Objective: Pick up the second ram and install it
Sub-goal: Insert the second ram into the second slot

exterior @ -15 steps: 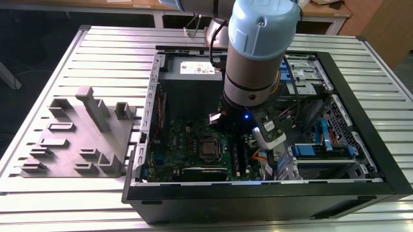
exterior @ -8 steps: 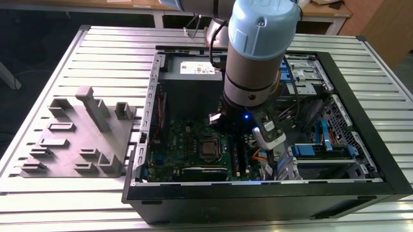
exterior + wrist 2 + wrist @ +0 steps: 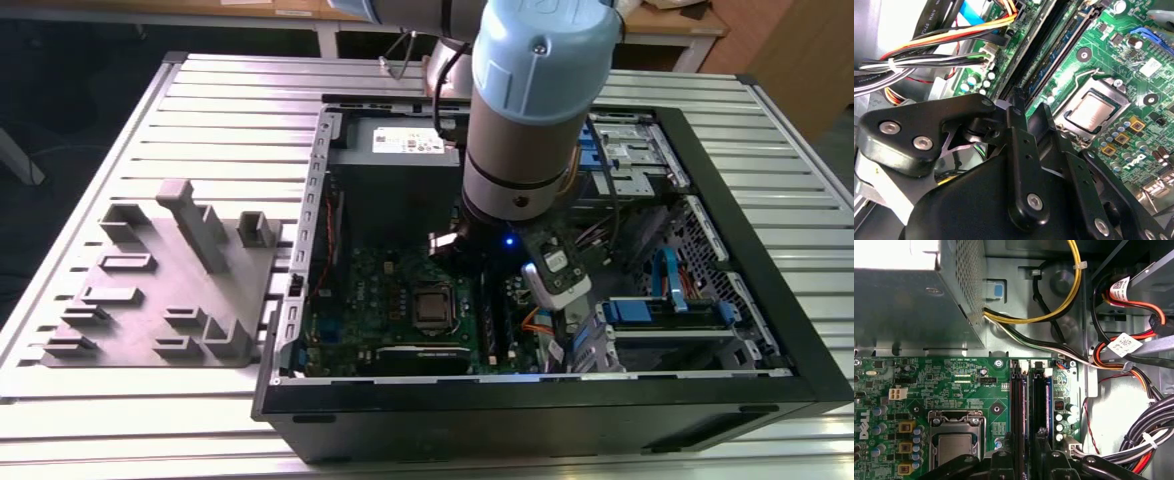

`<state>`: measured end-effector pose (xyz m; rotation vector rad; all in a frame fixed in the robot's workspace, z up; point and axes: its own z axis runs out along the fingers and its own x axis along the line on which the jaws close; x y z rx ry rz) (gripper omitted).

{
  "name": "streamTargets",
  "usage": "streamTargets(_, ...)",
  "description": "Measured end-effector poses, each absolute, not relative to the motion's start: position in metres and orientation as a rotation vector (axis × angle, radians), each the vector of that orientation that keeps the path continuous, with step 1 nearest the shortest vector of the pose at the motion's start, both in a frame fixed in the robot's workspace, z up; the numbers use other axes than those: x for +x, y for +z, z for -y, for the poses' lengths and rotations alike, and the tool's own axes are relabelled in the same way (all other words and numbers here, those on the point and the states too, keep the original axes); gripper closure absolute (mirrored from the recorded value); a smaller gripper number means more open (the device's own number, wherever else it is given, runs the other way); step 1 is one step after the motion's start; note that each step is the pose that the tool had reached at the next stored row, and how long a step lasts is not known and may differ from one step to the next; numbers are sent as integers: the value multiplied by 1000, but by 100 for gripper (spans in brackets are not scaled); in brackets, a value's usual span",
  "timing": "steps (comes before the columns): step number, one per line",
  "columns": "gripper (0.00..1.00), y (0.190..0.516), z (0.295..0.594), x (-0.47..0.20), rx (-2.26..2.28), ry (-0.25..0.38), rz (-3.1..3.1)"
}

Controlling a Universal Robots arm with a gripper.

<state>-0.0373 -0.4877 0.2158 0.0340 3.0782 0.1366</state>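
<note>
My gripper (image 3: 481,270) is lowered into the open computer case over the black memory sockets, beside the processor (image 3: 956,450). In the first wrist view its black fingers (image 3: 1004,460) flank one socket, and the second ram (image 3: 1022,405) shows there edge-on as a thin dark strip running away from the gripper (image 3: 1025,452). It stands upright in line with the socket, with the fingers still part open at its near end. In the second wrist view the gripper (image 3: 1029,107) has narrow-set tips, and a blue-green stick (image 3: 1054,65) lies in the sockets just beyond them.
The grey power supply (image 3: 904,295) fills the case's far end. Bundles of coloured cables (image 3: 1134,365) run close beside the sockets. The green motherboard (image 3: 929,385) lies below. A grey fixture tray (image 3: 160,290) sits on the slatted table at the exterior view's left.
</note>
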Motion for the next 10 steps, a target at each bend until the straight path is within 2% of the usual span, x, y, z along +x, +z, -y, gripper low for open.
streamTargets(10, 72, 236, 488, -37, 34, 137, -3078)
